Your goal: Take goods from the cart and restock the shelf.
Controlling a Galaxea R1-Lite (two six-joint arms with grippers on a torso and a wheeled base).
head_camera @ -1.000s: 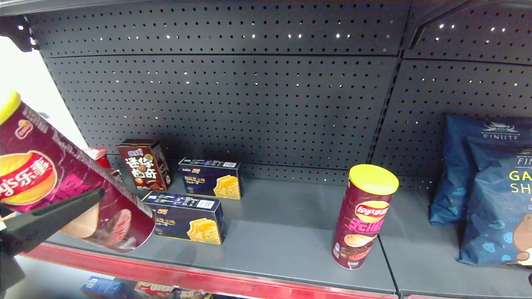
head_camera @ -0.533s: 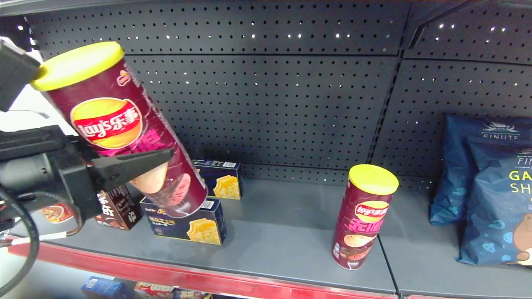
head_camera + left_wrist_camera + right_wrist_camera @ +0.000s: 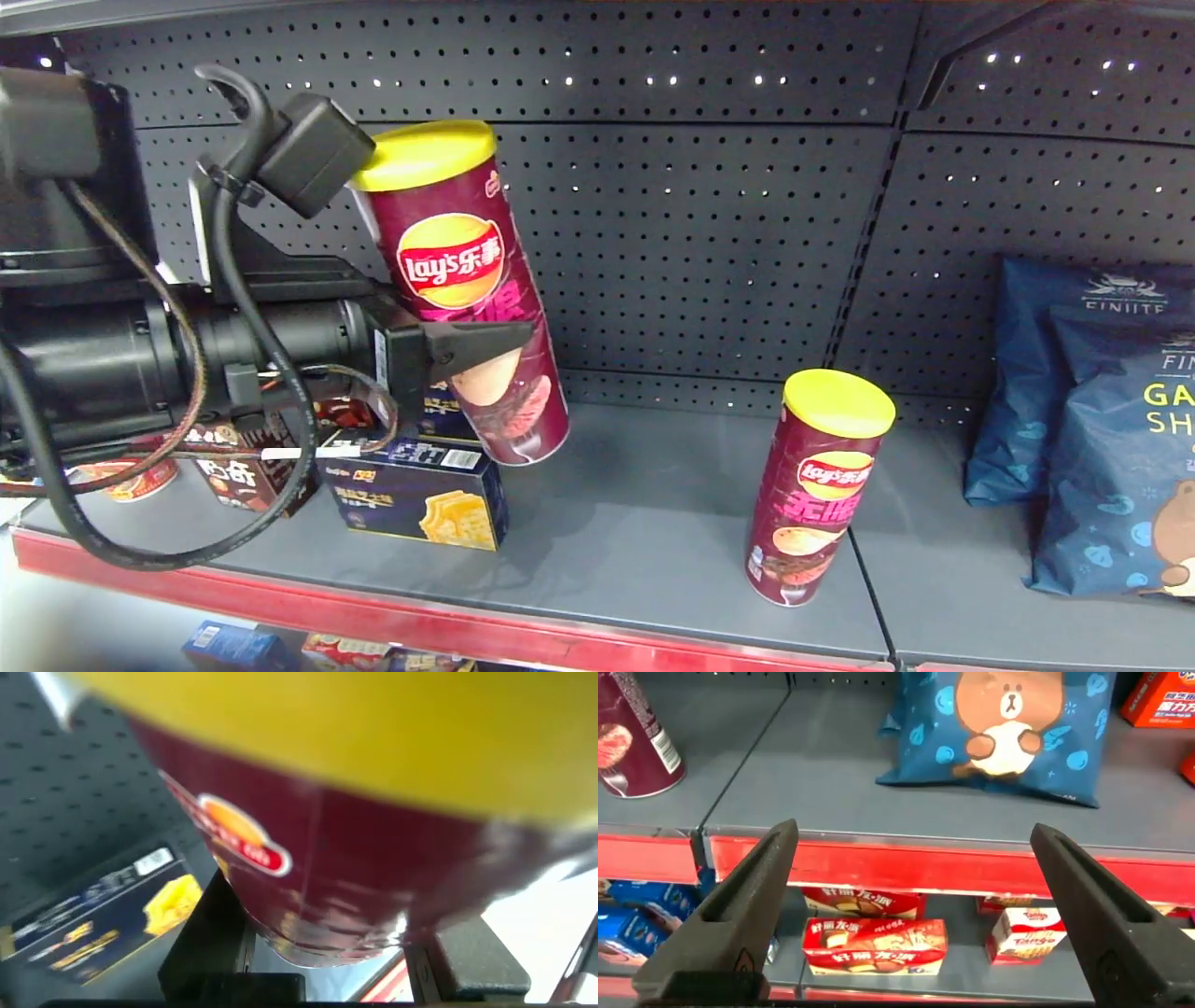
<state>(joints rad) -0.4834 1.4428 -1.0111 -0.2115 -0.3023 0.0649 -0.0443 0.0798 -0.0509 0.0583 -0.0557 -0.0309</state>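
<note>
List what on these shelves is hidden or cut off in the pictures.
- Head view: brown box, mostly covered by the left arm and its cables.
- Head view: rear blue box, behind the held can.
- Right wrist view: bear bag, top cut off by the edge.
- Head view: lower-shelf boxes, cut off by the bottom edge.

Held chip can (image 3: 464, 308): glossy printed wrap, smooth yellow plastic lid (image 3: 425, 152); shelf deck (image 3: 644, 532): matt grey painted metal, perforated back panel (image 3: 653, 233) same; front rail (image 3: 373, 618) glossy red; cracker box (image 3: 420, 490) glossy cardboard; snack bags (image 3: 1102, 439) matt blue film.
</note>
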